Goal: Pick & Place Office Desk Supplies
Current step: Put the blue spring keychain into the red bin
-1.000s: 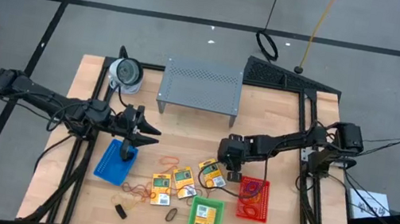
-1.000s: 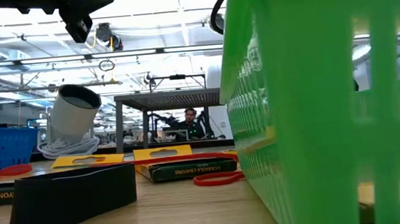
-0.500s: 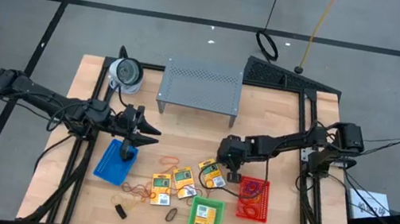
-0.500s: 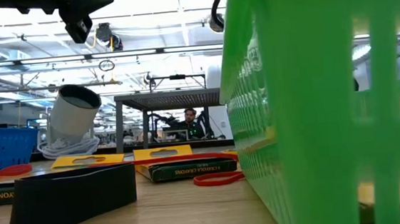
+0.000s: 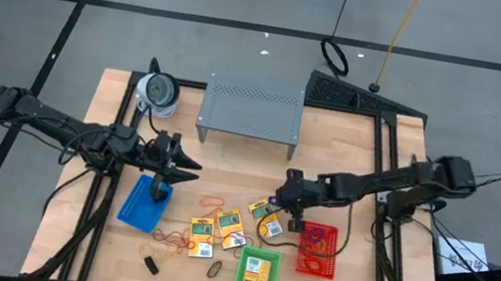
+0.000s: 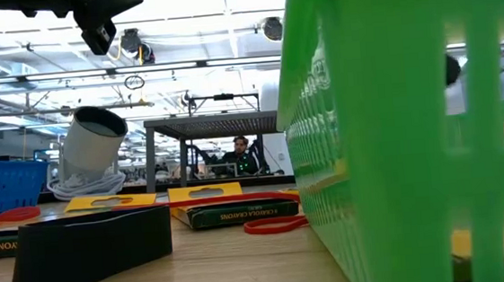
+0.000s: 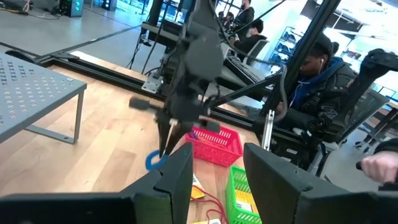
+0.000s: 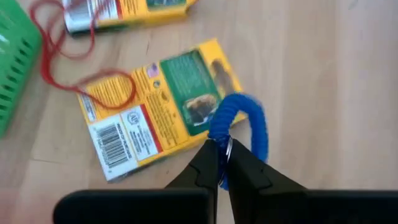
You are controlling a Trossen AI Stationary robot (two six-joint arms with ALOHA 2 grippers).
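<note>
The shelf [image 5: 250,108] stands at the table's [image 5: 349,156] far middle, a round object [image 5: 158,92] to its left. Three baskets sit nearer: one left [image 5: 144,202], one at the near middle [image 5: 256,276], one right [image 5: 318,250]. Crayon boxes [image 5: 227,226] lie between them, rubber bands [image 5: 176,240] alongside.

Blue rubber band [image 8: 249,124] hangs above crayon box [image 8: 158,106]

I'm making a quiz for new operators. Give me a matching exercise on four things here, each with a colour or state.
Things:
1. right gripper
2. left gripper
3. basket under the left arm
4. basket holding a crayon box

States:
a. green
b. open
c. shut on a blue rubber band
d. blue

Pairs: 1-c, 2-b, 3-d, 4-a
</note>
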